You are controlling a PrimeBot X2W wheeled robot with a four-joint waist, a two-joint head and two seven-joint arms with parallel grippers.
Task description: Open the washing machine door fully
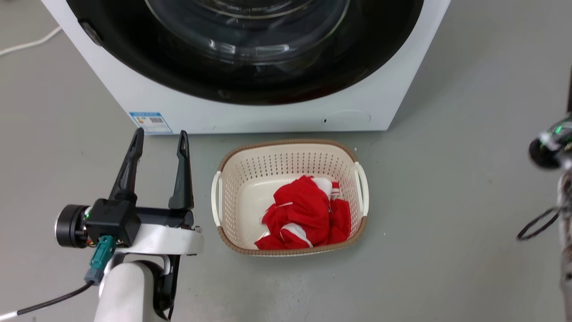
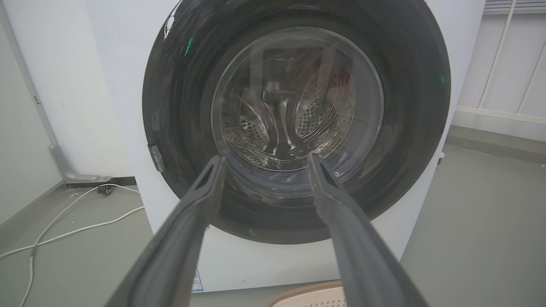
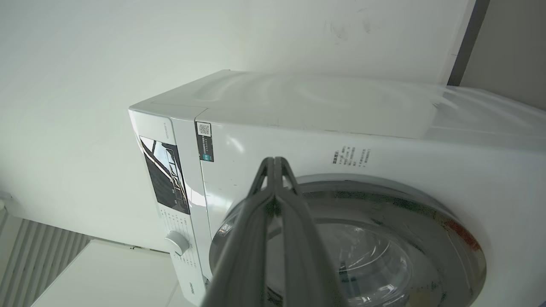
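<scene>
Washing machine door [image 2: 170, 106] sits shut at the far side, so the left hand [image 1: 161, 136] squares up to it spread wide and empty, likely for its rim, right hand [image 3: 275, 160] pinched closed, empty, held aside.

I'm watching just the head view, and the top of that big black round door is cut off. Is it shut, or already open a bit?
Observer: Shut, as far as I can tell. In the left wrist view the washing machine door lies flush with the white front of the washing machine.
Operator: And the other claw, the right one?
Observer: The right wrist view shows the right gripper with its fingers pressed together, pointing toward the white front just above the door.
Operator: Any controls up there?
Observer: A round knob beside a dark display.
</scene>
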